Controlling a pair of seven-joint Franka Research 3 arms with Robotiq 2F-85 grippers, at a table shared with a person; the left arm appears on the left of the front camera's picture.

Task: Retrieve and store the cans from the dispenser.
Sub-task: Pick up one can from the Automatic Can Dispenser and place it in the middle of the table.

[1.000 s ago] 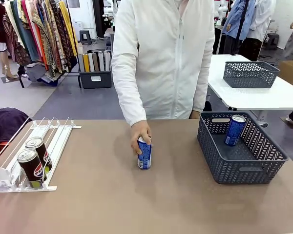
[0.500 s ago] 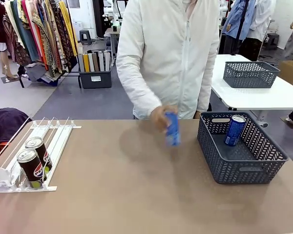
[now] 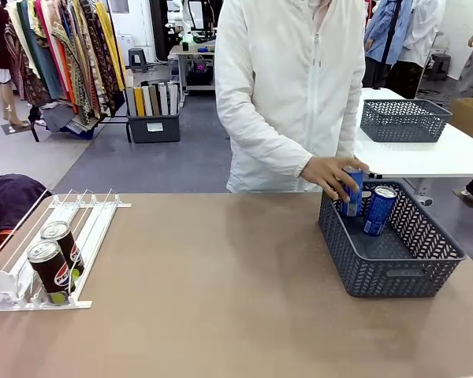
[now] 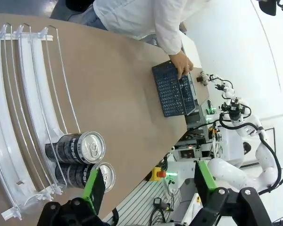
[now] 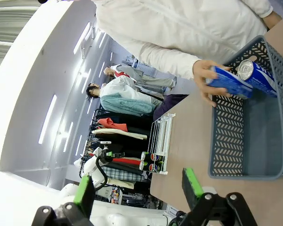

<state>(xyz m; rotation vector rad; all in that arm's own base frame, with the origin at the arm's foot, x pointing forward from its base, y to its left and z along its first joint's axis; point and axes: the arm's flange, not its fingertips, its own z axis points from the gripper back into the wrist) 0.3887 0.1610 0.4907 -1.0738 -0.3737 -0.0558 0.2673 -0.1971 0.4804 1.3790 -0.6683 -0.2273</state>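
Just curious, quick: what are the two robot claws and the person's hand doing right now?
Left gripper: open, empty.
Right gripper: open, empty.
Person's hand: holding a blue can.

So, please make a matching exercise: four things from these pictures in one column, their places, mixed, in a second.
Things:
1. black cans
2. left blue can
3. right blue can
4. far basket

Places:
A. on the white table
B. in the person's hand
C. in the dispenser
D. inside the near basket

Pairs: 1-C, 2-B, 3-D, 4-A
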